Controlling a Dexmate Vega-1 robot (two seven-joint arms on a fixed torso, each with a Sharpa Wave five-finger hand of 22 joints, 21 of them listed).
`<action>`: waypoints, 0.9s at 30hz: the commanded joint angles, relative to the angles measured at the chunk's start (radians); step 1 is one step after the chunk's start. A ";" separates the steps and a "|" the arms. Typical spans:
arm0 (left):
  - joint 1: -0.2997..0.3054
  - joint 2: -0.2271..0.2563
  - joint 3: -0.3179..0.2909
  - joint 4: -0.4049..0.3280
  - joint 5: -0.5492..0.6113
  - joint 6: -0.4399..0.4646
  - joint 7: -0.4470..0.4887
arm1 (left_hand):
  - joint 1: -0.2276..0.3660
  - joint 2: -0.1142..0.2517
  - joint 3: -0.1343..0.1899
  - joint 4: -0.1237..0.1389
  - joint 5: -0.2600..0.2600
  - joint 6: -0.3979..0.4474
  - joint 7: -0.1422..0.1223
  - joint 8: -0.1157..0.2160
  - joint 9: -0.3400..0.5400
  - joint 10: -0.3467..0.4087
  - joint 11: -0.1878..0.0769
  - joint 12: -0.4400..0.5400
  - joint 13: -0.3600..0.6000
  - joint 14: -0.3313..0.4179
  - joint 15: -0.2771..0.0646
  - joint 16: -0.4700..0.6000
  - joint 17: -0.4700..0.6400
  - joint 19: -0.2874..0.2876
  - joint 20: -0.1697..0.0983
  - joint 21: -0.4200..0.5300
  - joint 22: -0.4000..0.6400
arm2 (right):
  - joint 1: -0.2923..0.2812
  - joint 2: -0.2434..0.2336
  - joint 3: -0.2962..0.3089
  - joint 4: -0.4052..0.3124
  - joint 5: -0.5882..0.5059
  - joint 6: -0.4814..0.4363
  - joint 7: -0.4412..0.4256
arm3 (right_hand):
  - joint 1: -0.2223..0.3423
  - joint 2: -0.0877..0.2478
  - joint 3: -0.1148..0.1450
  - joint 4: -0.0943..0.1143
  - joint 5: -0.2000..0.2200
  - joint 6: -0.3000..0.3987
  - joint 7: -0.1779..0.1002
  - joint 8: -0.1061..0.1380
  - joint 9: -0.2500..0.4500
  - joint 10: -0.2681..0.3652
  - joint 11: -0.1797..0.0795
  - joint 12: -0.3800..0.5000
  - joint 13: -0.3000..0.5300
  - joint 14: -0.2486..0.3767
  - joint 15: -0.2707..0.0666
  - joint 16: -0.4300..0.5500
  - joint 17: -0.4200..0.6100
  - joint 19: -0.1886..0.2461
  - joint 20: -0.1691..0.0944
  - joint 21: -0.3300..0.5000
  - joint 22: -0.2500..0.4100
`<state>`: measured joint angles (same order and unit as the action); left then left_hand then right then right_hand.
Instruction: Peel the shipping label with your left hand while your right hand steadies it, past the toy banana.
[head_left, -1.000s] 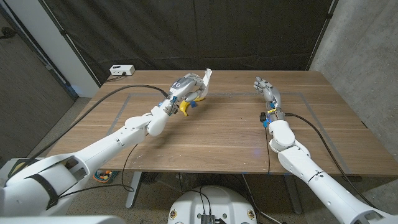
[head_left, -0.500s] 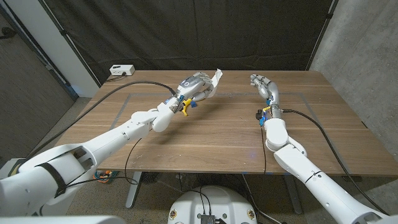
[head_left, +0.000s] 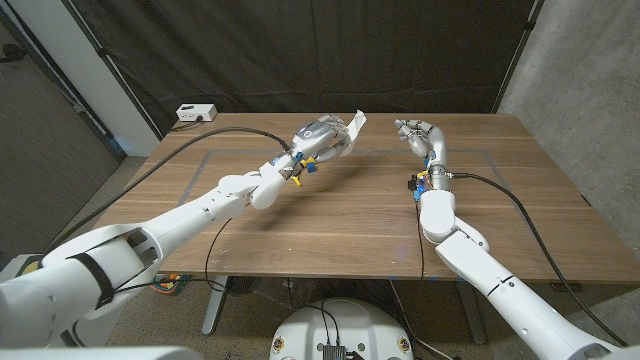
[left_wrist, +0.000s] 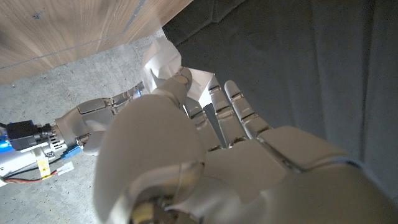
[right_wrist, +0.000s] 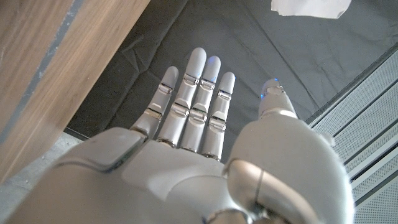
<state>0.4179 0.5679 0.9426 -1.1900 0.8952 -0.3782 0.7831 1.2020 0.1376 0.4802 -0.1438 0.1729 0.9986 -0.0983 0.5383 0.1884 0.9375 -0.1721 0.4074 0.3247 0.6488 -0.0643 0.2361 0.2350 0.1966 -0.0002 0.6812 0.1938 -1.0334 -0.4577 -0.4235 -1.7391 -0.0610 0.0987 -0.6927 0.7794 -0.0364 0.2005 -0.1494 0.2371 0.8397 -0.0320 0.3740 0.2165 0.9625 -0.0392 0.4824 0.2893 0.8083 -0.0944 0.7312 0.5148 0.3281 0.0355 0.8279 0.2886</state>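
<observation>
White crumpled paper shipping label (head_left: 349, 133) is gripped in the raised left hand (head_left: 322, 140), lifted above the brown wooden table (head_left: 350, 215); just to its right, the right hand (head_left: 420, 138) is held up empty, fingers partly curled.

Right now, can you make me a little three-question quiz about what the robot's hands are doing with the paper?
1. True or false: the left hand holds the white shipping label above the wooden table.
2. Which hand holds nothing? A) left B) right
3. Fill in: the right hand's fingers are partly ____.

Key: 1 true; 2 B; 3 curled
</observation>
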 joint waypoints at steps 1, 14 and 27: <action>-0.036 -0.029 0.038 0.033 0.015 0.016 0.008 | 0.014 -0.004 0.008 -0.001 0.000 0.004 -0.005 0.004 0.005 0.024 -0.021 0.069 0.013 0.009 -0.171 -0.004 0.004 -0.001 -0.004 0.010 0.003 | 0.002 -0.017 -0.031 -0.052 -0.119 -0.096 -0.042 | 0.015 -0.009 -0.017 0.002 0.008 0.018 -0.003 0.011 0.009 0.020 -0.002 0.012 0.015 0.007 -0.107 0.035 0.034 0.006 -0.002 0.017 0.012; -0.080 -0.053 0.091 0.071 0.051 0.020 0.032 | 0.015 -0.004 0.009 0.000 0.001 0.005 -0.005 0.005 0.005 0.027 -0.021 0.073 0.021 0.010 -0.171 -0.006 0.008 -0.003 -0.005 0.013 0.003 | 0.014 -0.021 -0.065 -0.086 -0.215 -0.183 -0.073 | 0.014 -0.018 -0.041 0.011 0.017 0.046 -0.003 0.023 0.016 0.052 -0.011 0.030 0.038 0.015 -0.106 0.075 0.050 0.002 -0.004 0.039 0.024; -0.105 -0.069 0.126 0.092 0.065 0.039 0.039 | 0.015 -0.007 0.009 0.000 0.001 0.007 -0.005 0.006 0.005 0.025 -0.021 0.074 0.026 0.011 -0.170 -0.008 0.012 -0.004 -0.006 0.016 0.003 | 0.029 -0.029 -0.099 -0.119 -0.298 -0.258 -0.080 | 0.021 -0.018 -0.066 0.019 0.029 0.103 0.002 0.046 0.024 0.116 -0.024 0.064 0.072 0.041 -0.108 0.153 0.099 0.015 -0.008 0.074 0.038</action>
<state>0.3392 0.5150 1.0331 -1.1188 0.9494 -0.3534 0.8177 1.2060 0.1287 0.4800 -0.1440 0.1729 0.9985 -0.0983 0.5381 0.1888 0.9357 -0.1739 0.4114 0.3393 0.6541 -0.0589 0.2285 0.2449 0.1929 -0.0036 0.6888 0.1937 -1.0147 -0.4812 -0.4978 -1.8314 -0.2799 -0.0860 -0.7613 0.7939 -0.0510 0.1421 -0.1297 0.2591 0.9311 -0.0304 0.4107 0.2351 1.0611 -0.0633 0.5368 0.3538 0.8369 -0.1051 0.8721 0.6065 0.3334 0.0302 0.8921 0.3230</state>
